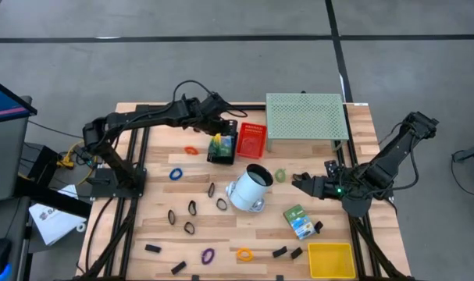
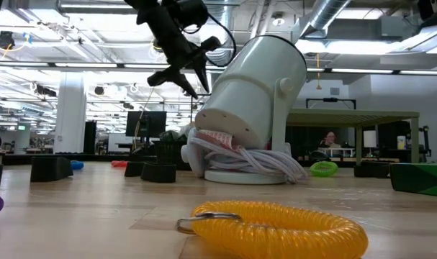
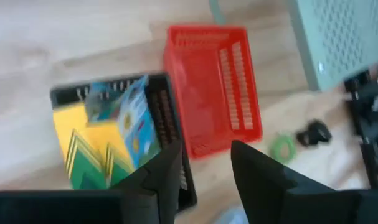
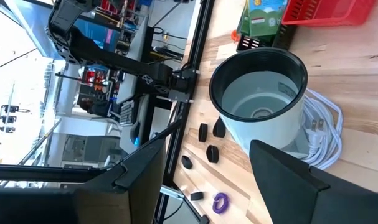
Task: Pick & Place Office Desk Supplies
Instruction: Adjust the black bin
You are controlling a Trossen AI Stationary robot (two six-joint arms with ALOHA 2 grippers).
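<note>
While the left tool (image 1: 221,123) hangs over the far middle of the surface (image 1: 162,234), its jaws parted with nothing between them, a yellow-green crayon box (image 3: 108,140) lies in the black basket (image 3: 170,127) right below it. A red basket (image 1: 251,138) sits touching the black one on its right, and a green mesh stand (image 1: 305,117) is beyond that. From the wrist, the fingers (image 3: 164,180) frame the seam between the two baskets rather than the box.

My judgement is that the box has been dropped and this tool is free for another item. The risk is the box itself: it looks tilted against the basket wall, and a low sweep by the fingers could catch its corner and tip it out, or shove the light basket into the red one.

The right tool (image 1: 315,183) waits on the right, jaws spread wide and empty, facing a white tilted canister (image 1: 249,188) with a coiled cord beneath it. A second crayon box (image 1: 298,221) lies near it. Black binder clips (image 1: 188,218) and coloured bands, such as the orange ring (image 1: 244,254), are still scattered across the near half. Those thin rings lie flat on the wood, so a pinch could slide off or push them away.
</note>
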